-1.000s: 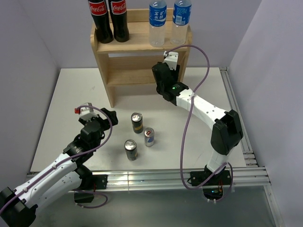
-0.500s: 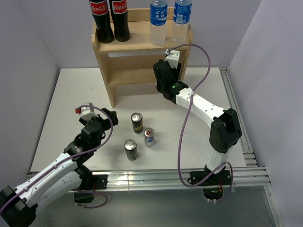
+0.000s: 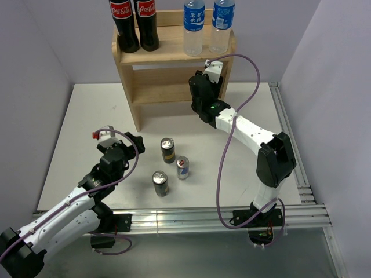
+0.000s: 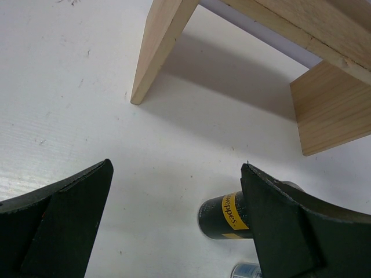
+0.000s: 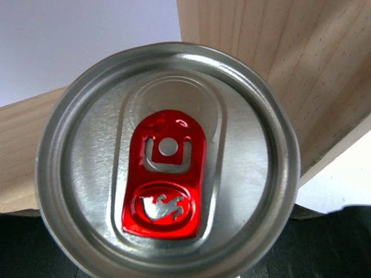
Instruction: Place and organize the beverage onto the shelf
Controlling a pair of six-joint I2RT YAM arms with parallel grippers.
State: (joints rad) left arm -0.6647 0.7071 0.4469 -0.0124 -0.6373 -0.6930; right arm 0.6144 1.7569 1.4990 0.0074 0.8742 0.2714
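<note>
Top external: four bottles [image 3: 193,28], three loose cans [image 3: 167,150]; left fingers [image 4: 52,231] gape empty, right fingers [image 5: 333,246] hold fourth can [image 5: 168,156]

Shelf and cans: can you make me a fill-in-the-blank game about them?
The table has ___ cans standing on it.
The two water bottles on top of the shelf have ___ labels.
The can in the right wrist view has a ___ pull tab.
The left gripper is ___, holding nothing.
Missing words: three, blue, red, open.
</note>
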